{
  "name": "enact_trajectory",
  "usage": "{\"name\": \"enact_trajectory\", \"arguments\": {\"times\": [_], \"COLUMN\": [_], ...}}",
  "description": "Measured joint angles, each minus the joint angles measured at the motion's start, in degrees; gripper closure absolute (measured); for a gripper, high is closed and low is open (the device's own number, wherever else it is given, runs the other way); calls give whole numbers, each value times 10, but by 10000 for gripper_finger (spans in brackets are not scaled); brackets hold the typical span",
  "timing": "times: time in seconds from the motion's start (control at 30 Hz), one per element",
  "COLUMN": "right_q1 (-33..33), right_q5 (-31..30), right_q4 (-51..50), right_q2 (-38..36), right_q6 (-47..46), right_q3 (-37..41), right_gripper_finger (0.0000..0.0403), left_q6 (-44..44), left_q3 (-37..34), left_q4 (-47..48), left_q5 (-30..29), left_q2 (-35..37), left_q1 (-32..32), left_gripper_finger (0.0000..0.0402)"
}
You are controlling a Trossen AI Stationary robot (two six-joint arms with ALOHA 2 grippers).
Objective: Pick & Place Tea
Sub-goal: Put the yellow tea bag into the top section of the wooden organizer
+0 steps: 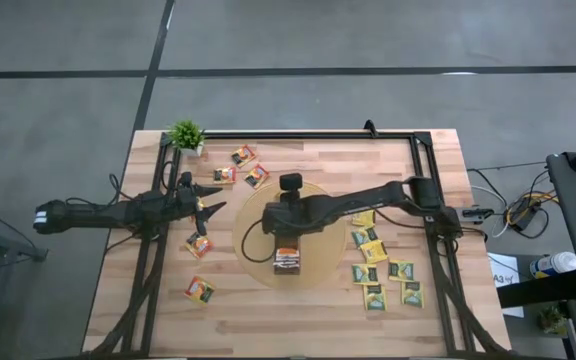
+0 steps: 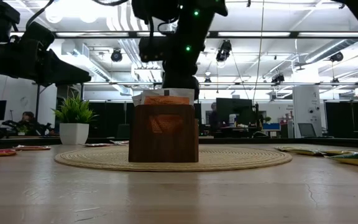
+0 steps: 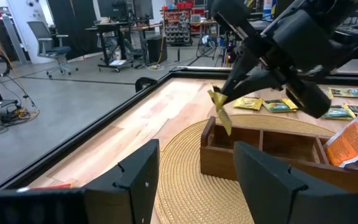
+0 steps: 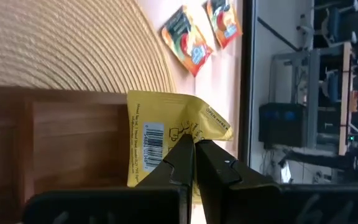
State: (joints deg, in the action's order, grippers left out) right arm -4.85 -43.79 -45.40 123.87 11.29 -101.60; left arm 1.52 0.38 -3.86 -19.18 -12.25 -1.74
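Two dark arms reach over a worktop of pale wooden planks with a black metal frame along its edges. At the middle lies a round woven mat with a ribbed, coiled texture, and on it stands a long narrow brown wooden box, divided in compartments. Flat square tea sachets are spread on the wood: orange ones on the left side of the mat and at the far side, yellow and dark green-and-yellow ones in a group on the right side. A few sachets, an orange one among them, already stand inside the box, at one end of it. A small green potted plant stands at the far left corner.

Around the worktop the floor is grey concrete with dark lines. The low view shows a large hall behind, with ceiling lamps, desks, screens and a seated person far at the left.

The right pincer has its two fingers pressed together on the edge of a yellow sachet, thin and a little crumpled, with a barcode printed on it. It holds this sachet just above the far end of the box, over an empty compartment; I cannot tell if the sachet touches the wood. The left pincer hovers at the left side of the mat, near the orange sachets, with its fingers well apart and nothing between them.
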Motion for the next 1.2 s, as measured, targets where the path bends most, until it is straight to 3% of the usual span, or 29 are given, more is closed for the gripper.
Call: {"name": "enact_trajectory", "arguments": {"times": [0.57,0.8,1.2], "right_q1": [7,8,14], "right_q5": [5,56,48], "right_q4": [-20,-20,-22], "right_q2": [20,20,20], "right_q6": [-1,8,7], "right_q3": [-12,-11,-5], "right_gripper_finger": [392,392,392], "left_q6": [0,0,0], "left_q3": [0,0,0], "left_q4": [0,0,0], "left_q5": [0,0,0], "left_q2": [0,0,0], "left_q1": [0,0,0], "left_gripper_finger": [199,199,199]}}
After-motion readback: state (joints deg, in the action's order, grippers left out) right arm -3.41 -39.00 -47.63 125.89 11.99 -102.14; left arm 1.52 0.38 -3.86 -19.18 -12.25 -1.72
